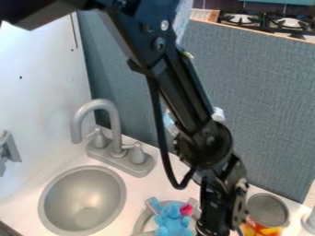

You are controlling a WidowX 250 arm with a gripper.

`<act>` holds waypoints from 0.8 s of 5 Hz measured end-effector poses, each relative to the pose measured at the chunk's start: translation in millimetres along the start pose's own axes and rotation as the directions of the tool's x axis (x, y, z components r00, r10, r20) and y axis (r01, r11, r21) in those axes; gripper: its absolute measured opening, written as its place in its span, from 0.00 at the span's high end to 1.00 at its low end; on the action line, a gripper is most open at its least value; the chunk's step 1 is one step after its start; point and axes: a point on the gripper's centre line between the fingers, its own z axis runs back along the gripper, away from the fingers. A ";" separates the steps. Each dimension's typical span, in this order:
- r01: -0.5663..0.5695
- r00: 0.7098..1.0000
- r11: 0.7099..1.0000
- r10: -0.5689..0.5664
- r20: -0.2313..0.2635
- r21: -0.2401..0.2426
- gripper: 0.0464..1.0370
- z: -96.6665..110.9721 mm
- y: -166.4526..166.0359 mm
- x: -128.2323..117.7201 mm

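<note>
Background: a blue-grey, woven-textured panel [265, 101] is set upright behind a white countertop [43, 189]. Beyond its top edge, a black-grated stove top [267, 20] is seen at the upper right. The left side is closed off by a smooth white wall panel [43, 87], to which a small grey fixture [8, 150] is fitted at the left edge.

Camera view. Sink: one round, matte grey basin [83, 200], sunk into the countertop at lower left. Faucet: one grey, arched spout [98, 108] on an oblong base, flanked by two knobs, placed just behind the basin. Arm: one black, jointed robot arm [184, 87], seen from the top edge down to the lower right, with a black cable [162, 138] looped along its side. Gripper: one black gripper [212, 229], positioned at the bottom edge between the toy and the can; whether it is released or clenched cannot be told. Toy: one bright blue plush toy with a pink patch [172, 225], found at bottom centre, just beside the gripper on its left in the view, within a round grey vessel [141, 222] by which it is partly surrounded. Can: one cylindrical can with a grey metal top and an orange-and-yellow label [267, 209], stood upright on the countertop, right of the gripper in the view. Miscellaneous: one pale grey object [311, 221], cut off by the right edge.
</note>
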 end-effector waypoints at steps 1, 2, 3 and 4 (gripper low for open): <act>0.054 0.998 0.998 -0.053 0.019 -0.029 0.70 -8.1 -2.3 9.1; 0.076 0.997 0.997 -0.076 -0.004 -0.034 0.70 -16.1 -7.7 19.8; 0.051 0.998 0.999 -0.051 -0.040 -0.012 0.70 -22.1 -4.4 19.7; 0.020 0.996 1.000 -0.019 -0.082 0.002 0.71 -29.7 2.6 24.7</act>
